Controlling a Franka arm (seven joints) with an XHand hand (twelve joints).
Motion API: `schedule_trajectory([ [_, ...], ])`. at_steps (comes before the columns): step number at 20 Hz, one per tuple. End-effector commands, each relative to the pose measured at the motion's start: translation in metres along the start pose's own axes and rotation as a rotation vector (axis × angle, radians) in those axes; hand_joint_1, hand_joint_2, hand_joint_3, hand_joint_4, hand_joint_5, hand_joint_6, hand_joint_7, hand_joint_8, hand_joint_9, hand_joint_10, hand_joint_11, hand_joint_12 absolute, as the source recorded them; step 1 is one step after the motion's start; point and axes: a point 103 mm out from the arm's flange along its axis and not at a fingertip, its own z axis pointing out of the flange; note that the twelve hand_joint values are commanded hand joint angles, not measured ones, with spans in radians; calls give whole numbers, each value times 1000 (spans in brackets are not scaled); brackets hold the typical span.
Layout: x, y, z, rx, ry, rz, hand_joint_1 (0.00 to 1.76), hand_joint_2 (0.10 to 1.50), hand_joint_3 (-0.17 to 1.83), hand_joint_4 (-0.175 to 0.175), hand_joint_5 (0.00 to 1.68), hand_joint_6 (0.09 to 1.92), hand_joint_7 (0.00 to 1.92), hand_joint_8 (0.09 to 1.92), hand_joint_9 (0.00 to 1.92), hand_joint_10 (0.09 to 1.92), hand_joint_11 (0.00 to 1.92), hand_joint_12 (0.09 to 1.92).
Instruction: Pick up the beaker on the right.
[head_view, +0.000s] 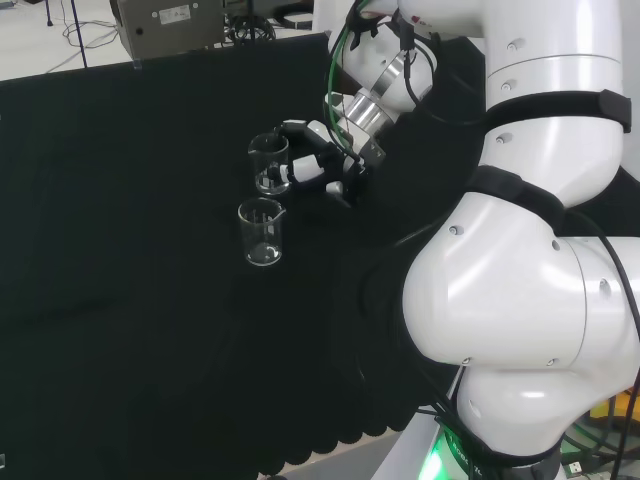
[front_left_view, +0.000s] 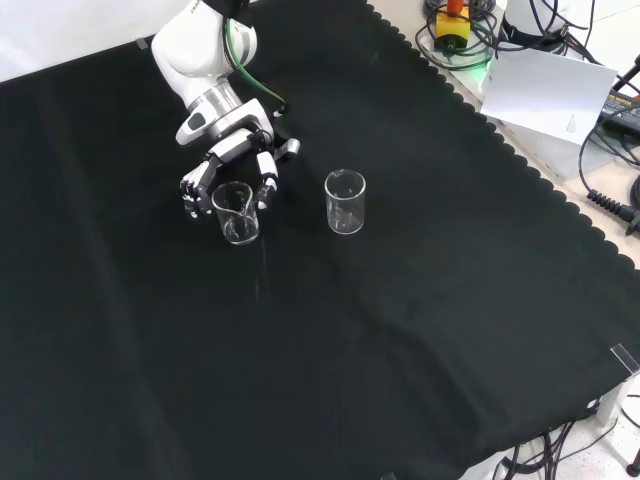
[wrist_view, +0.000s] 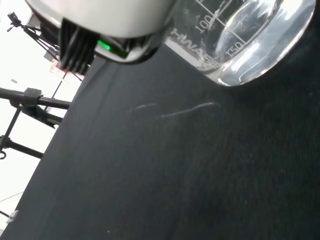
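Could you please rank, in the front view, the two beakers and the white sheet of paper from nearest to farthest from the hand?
1. Left beaker: between the fingers of the hand.
2. Right beaker: standing free, to the hand's right.
3. White sheet of paper: off the cloth, at the far upper right.

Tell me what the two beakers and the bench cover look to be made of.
Both beakers, the held one and the free one: clear glass or plastic, glossy; the cloth shows through them, and the rims glint. Bench cover: black woven cloth, matte, with a scalloped edge.
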Motion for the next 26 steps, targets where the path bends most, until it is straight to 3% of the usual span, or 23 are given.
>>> schedule_trajectory([
  [1, 6, 3, 1, 27, -4, -30, 1027, 506, 752, -60, 460, 982, 251, 721, 397, 643, 27, 1406],
  [4, 9, 4, 8, 39, -6, -32, 1016, 493, 762, -61, 385, 937, 231, 717, 379, 641, 22, 1407],
  [8, 12, 6, 15, 55, 2, -33, 1002, 474, 777, -67, 304, 730, 190, 726, 338, 661, 5, 1409],
  [12, 15, 10, 20, 77, 12, -34, 976, 473, 749, -66, 297, 508, 116, 709, 261, 676, 0, 1373],
  [17, 4, 15, 11, 62, 29, -28, 967, 476, 734, -62, 371, 473, 120, 707, 257, 684, 0, 1358],
  [19, 1, 14, 7, 30, 5, -2, 1051, 602, 673, -47, 760, 758, 483, 753, 608, 663, 317, 1318],
  [20, 5, 13, 9, 8, -13, 16, 1106, 681, 623, -91, 919, 837, 693, 783, 811, 631, 569, 1226],
  [21, 12, 11, 13, -14, -39, 37, 1172, 708, 621, -57, 1005, 904, 917, 782, 996, 629, 818, 1101],
  [22, 17, 10, 15, -35, -56, 46, 1225, 682, 681, -49, 1053, 937, 1089, 779, 1153, 642, 1003, 985],
  [24, 30, 8, 17, -70, -67, 43, 1287, 590, 824, -89, 1120, 922, 1295, 741, 1352, 649, 1197, 851],
  [26, 45, 7, 13, -105, -79, 18, 1309, 589, 801, -137, 1172, 841, 1330, 711, 1449, 611, 1262, 790],
])
